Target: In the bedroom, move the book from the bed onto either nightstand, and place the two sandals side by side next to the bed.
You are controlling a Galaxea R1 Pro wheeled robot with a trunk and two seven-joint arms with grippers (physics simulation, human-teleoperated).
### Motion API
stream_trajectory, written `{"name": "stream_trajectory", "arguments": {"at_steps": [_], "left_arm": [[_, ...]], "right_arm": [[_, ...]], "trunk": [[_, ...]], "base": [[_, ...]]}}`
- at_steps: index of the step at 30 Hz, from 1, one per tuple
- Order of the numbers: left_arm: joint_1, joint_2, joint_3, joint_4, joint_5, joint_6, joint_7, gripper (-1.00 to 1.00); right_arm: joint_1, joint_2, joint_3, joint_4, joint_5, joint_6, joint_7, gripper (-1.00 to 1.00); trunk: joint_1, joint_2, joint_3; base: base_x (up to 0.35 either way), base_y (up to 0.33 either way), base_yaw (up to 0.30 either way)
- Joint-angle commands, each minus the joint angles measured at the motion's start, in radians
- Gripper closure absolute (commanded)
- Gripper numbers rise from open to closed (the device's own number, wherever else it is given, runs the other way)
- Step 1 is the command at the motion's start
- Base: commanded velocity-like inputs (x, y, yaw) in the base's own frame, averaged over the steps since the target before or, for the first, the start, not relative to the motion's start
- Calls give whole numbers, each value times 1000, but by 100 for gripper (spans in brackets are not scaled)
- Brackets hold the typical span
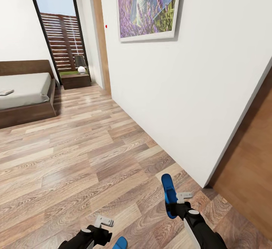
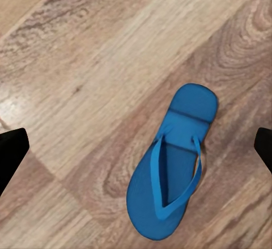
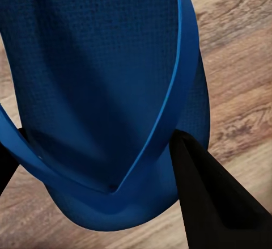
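Sandal [image 1: 168,195] number one, bright blue, is seen pinched in the right tool [image 1: 178,203], lifted above the wood-plank floor [image 1: 87,154] near the corner of the white wall [image 1: 189,90]. In the right wrist view the sole [image 3: 96,73] and thong strap [image 3: 170,107] are seen close up, with a black finger [image 3: 209,198] pressed against the edge of the sole.

The second sandal [image 2: 170,169] is found lying flat on the floor, strap side up, below the left tool [image 1: 99,229]. Its blue tip [image 1: 120,243] is seen at the bottom edge of the head view, just beside that tool. In the left wrist view the two black fingertips [image 2: 11,152] are spread wide at either edge of the picture, apart from the sandal, with nothing held.

The book [image 1: 6,92] is noted far off, lying flat on the pale-grey mattress of the bed [image 1: 26,90], near the mattress edge. The bed's dark-brown frame and headboard [image 1: 22,67] are set against the far wall. A nightstand [image 1: 75,80] is seen beside the bed, in front of the black-framed window [image 1: 60,33], and carries a lamp [image 1: 80,64] with a dark shade and white base.

A framed picture [image 1: 149,7] of purple flowers is hung on the white wall. A brown door [image 1: 251,181] is seen at the right.
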Motion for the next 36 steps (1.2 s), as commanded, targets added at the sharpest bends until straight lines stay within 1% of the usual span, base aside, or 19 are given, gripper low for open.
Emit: {"name": "stream_trajectory", "arguments": {"at_steps": [1,14,26,28,30,31,34,35,36], "left_arm": [[0,0,-2,-2,0,6,-2,-100],[0,-3,-2,-1,0,5,-2,-100],[2,-6,-2,-1,0,5,-2,-100],[3,-6,-2,-1,-1,5,-2,-100],[3,-6,-2,-1,0,5,-2,-100],[3,-7,-2,-1,0,5,-1,-100],[3,-7,-2,-1,0,5,-1,-100],[3,-7,-2,-1,0,6,-1,-100],[3,-7,-2,-1,0,5,-1,-100]], "right_arm": [[0,0,0,-2,0,6,0,100],[0,1,1,-2,1,6,-1,100],[0,2,2,-13,1,5,0,100],[2,3,5,-60,0,8,0,100],[11,4,10,-112,-2,26,0,100],[37,4,14,-202,-4,90,0,100],[76,5,18,-340,-8,195,1,100],[98,5,21,-426,-9,259,0,100],[107,5,22,-464,-10,287,0,100]], "trunk": [[0,0,-1],[50,-91,-42],[50,-91,-42],[50,-91,-42],[50,-91,-42],[50,-91,-42],[50,-91,-42],[50,-91,-42],[50,-91,-42]], "base": [[0,0,0],[0,0,0],[0,0,0],[0,0,0],[0,0,0],[0,0,0],[0,0,0],[0,0,0],[0,0,0]]}}
